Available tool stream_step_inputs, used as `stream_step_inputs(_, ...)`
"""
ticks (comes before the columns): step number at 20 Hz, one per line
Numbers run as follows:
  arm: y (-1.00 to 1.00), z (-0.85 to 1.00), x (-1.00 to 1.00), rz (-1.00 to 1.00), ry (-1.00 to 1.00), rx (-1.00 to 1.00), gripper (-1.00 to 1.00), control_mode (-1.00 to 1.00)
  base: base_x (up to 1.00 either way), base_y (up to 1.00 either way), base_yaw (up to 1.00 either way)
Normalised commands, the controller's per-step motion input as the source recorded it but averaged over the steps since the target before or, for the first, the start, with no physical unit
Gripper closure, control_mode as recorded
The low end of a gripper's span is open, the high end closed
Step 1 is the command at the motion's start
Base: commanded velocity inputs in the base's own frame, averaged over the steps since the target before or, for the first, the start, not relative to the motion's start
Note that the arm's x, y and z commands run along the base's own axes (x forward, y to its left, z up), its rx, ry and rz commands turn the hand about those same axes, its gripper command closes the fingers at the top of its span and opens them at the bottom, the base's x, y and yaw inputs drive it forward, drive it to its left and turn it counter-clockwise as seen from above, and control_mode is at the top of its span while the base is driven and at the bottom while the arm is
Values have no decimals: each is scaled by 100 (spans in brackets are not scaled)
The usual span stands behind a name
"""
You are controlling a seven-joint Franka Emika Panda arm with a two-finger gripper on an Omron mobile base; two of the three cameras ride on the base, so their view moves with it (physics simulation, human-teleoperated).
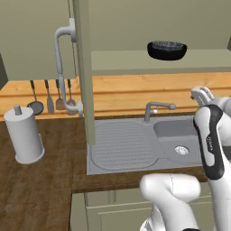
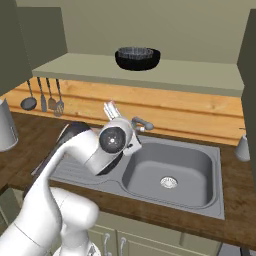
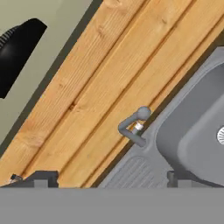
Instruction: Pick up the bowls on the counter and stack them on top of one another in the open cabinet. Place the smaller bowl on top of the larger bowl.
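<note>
Home kitchen: grey steel sink (image 2: 170,175) with faucet (image 1: 155,108) set in a dark wood desk (image 1: 36,189), utensils (image 1: 49,97) hanging on a pale plank backsplash, paper towel roll (image 1: 25,135), olive wall cabinet (image 2: 150,72) holding a bowl (image 2: 137,58)

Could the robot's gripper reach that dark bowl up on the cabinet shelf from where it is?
Probably yes: the open gripper holds nothing, and the bowl sits near the shelf's open front with nothing between them.

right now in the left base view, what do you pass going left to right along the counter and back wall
paper towel roll → hanging utensils → cabinet door with its curved bar handle → faucet → sink basin
</note>
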Motion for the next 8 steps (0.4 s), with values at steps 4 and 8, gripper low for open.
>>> stream_step_inputs(4,0,-9,-59,0,-38,-4,-100,-100,0,0,0)
stream_step_inputs(8,0,0,-4,0,-4,0,-100,-100,0,0,0)
